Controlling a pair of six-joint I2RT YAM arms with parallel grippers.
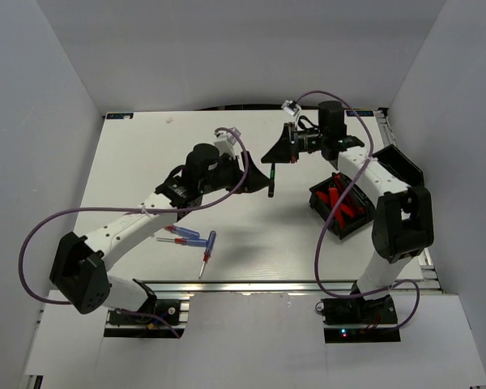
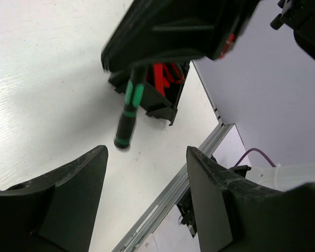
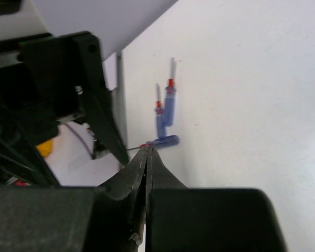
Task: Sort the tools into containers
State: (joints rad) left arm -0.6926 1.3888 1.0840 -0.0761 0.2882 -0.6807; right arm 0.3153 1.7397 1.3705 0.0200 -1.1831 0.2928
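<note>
My right gripper [image 1: 275,156] is shut on a black-green screwdriver [image 1: 270,181], which hangs down above the table's middle. In the left wrist view the screwdriver [image 2: 129,113] sticks out under the right gripper [image 2: 127,67]. In the right wrist view the jaws [image 3: 147,150] are pressed together. My left gripper [image 1: 255,173] is open and empty just left of it, its fingers [image 2: 84,173] spread wide. A black bin [image 1: 325,212] at the right holds red-and-black tools [image 1: 343,203], also seen from the left wrist [image 2: 165,73]. Three blue-and-red screwdrivers [image 1: 191,236] lie at the front left, also in the right wrist view [image 3: 168,107]. I see only one bin.
A metal rail [image 1: 292,285] runs along the table's near edge, also in the left wrist view [image 2: 168,197]. Grey walls close in the left, right and back sides. Purple cables [image 1: 32,243] loop beside both arms.
</note>
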